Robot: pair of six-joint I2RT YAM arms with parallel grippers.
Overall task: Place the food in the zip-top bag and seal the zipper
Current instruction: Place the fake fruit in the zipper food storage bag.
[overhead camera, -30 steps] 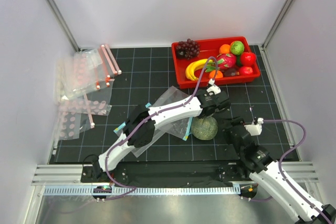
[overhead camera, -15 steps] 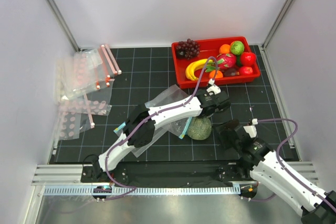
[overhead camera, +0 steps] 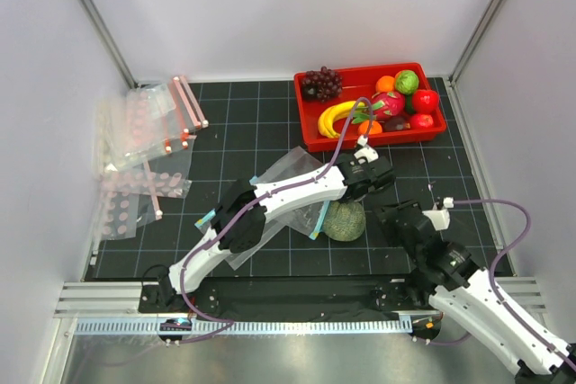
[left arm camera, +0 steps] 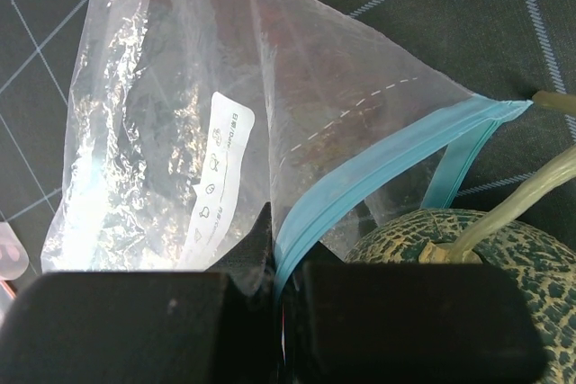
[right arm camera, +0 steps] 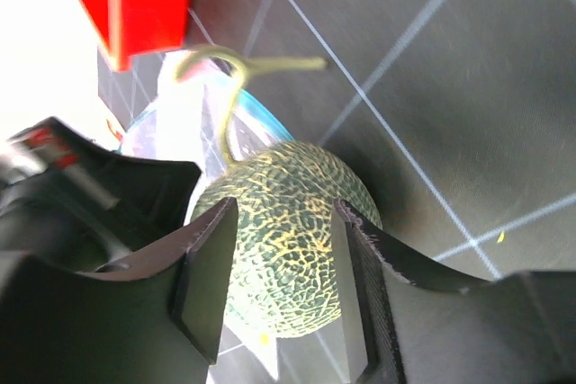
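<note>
The green melon (overhead camera: 345,220) lies on the mat at the mouth of the zip-top bag (overhead camera: 286,188). My left gripper (overhead camera: 363,175) is shut on the bag's teal zipper (left arm camera: 387,159) and holds that edge up. The left wrist view shows the bag (left arm camera: 171,123) and the melon (left arm camera: 459,242) beside the strip. My right gripper (overhead camera: 397,218) is open just right of the melon. In the right wrist view its gripper (right arm camera: 286,213) frames the melon (right arm camera: 288,231) without clasping it. The banana (overhead camera: 335,118) and a small red fruit (overhead camera: 425,101) lie in the red tray (overhead camera: 307,135).
The tray also holds dark grapes (overhead camera: 321,83), a pink dragon fruit (overhead camera: 389,103) and other toy fruits. Clear bags with pink-red strips (overhead camera: 148,132) are piled at the left. White walls close in the black grid mat on three sides.
The melon has shifted a little left, against the bag's mouth. My right gripper moved in toward it and now sits slightly back. The left gripper has kept its hold.
</note>
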